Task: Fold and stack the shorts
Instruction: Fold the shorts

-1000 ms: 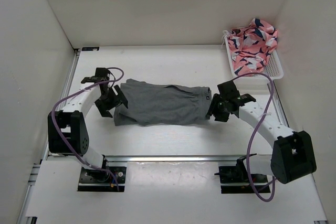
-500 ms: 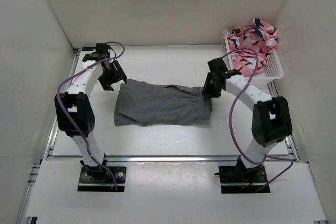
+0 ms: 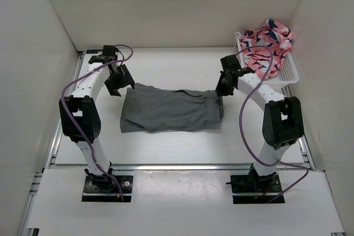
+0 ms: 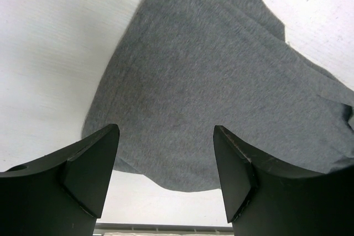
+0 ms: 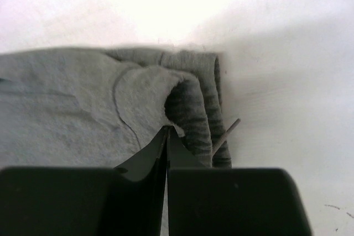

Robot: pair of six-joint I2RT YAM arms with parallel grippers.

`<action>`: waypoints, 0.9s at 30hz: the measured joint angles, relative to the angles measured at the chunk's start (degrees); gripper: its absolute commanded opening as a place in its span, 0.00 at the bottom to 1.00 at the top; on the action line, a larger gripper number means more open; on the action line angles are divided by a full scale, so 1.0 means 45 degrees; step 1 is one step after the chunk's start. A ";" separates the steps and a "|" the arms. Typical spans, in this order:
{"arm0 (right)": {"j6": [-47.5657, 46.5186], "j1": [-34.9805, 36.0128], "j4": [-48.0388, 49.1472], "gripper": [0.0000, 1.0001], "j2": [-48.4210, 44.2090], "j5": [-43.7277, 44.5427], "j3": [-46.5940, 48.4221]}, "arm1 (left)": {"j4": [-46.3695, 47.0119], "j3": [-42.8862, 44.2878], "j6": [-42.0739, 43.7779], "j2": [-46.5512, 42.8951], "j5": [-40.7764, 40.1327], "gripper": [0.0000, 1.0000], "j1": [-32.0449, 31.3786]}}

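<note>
The grey shorts (image 3: 171, 110) lie flat across the middle of the table, folded into a long band. My left gripper (image 3: 118, 81) hangs open above the far left corner of the shorts (image 4: 210, 81), and nothing lies between its fingers (image 4: 166, 136). My right gripper (image 3: 221, 89) is at the far right corner, at the gathered waistband. In the right wrist view its jaws (image 5: 167, 129) are shut, with a raised fold of the shorts (image 5: 66, 103) pinched at their tips. A drawstring end (image 5: 227, 131) pokes out beside them.
A white basket (image 3: 290, 73) stands at the back right with pink patterned cloth (image 3: 268, 42) heaped in it. White walls close in the table on the left, back and right. A metal rail (image 3: 177, 166) runs along the near edge.
Both arms swung from the shorts' ends toward their far corners. The shorts lie much as before. The right gripper closed on the waistband fold; the left gripper narrowed slightly and stayed open.
</note>
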 measured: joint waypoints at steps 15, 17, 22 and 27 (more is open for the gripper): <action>-0.0262 -0.0534 0.0243 0.47 0.0238 -0.1311 -0.0262 | -0.0073 0.0262 0.0180 0.0024 0.0015 0.80 -0.0010; -0.0325 -0.0534 0.0282 0.45 0.0238 -0.1506 -0.0432 | -0.0073 0.0262 0.0180 0.0024 0.0015 0.80 -0.0039; -0.0573 -0.0534 0.0942 0.19 0.0243 -0.2064 -0.0588 | -0.0073 0.0262 0.0180 0.0024 0.0015 0.80 -0.0107; -0.0787 -0.0534 0.1307 0.00 0.0238 -0.2448 -0.0646 | -0.0073 0.0253 0.0180 0.0029 0.0015 0.80 -0.0107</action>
